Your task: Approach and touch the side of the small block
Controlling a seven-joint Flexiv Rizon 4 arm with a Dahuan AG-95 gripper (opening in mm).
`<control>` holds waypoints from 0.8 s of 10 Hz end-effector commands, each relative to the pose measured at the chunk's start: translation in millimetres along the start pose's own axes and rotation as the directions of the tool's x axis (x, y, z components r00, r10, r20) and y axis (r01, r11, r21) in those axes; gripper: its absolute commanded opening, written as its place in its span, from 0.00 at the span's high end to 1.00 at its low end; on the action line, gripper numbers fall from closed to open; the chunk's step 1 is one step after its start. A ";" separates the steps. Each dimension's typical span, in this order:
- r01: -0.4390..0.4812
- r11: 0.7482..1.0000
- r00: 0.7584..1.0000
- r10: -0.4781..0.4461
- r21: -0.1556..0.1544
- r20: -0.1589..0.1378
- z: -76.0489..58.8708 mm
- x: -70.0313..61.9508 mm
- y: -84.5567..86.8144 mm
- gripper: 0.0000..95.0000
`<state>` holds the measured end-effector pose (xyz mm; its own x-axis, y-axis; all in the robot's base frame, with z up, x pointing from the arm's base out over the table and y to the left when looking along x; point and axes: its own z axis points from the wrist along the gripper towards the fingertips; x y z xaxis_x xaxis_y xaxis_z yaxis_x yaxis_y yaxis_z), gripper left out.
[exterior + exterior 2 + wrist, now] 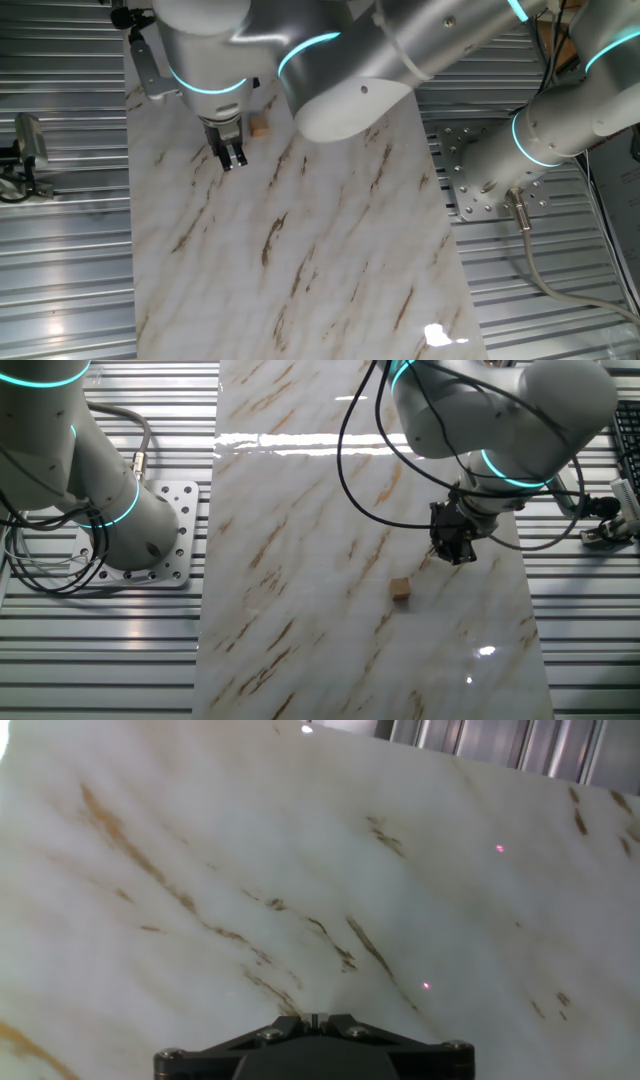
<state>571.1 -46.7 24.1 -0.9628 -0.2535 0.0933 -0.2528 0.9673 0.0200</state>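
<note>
The small block [261, 126] is a tiny tan cube on the marble-patterned board [330, 250], near its far end. It also shows in the other fixed view [401, 589]. My gripper [233, 160] hangs just above the board, a short way to the left of and nearer than the block, not touching it. In the other fixed view the gripper [455, 553] is up and to the right of the block. The black fingers are together and hold nothing. The hand view shows only the gripper's black tips [314, 1020] and bare marble; the block is out of that view.
Ribbed metal table surface [60, 260] surrounds the board on both sides. The arm's base on a perforated plate [160, 550] stands beside the board. A small clamp-like fixture [25, 150] sits off the board's left edge. Cables [540, 260] trail by the base.
</note>
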 end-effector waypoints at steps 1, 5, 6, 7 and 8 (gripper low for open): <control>0.029 0.999 1.000 -0.029 -0.014 0.010 0.5 -1.4 1.0 1.00; 0.045 0.999 0.999 -0.045 -0.022 -0.004 0.5 -1.4 1.1 1.00; 0.049 0.998 0.999 -0.049 -0.026 -0.002 0.5 -1.4 1.1 1.00; 0.049 0.998 0.999 -0.050 -0.030 -0.001 0.3 -1.3 1.3 1.00; 0.049 0.998 0.999 -0.049 -0.031 -0.001 0.3 -1.3 1.3 1.00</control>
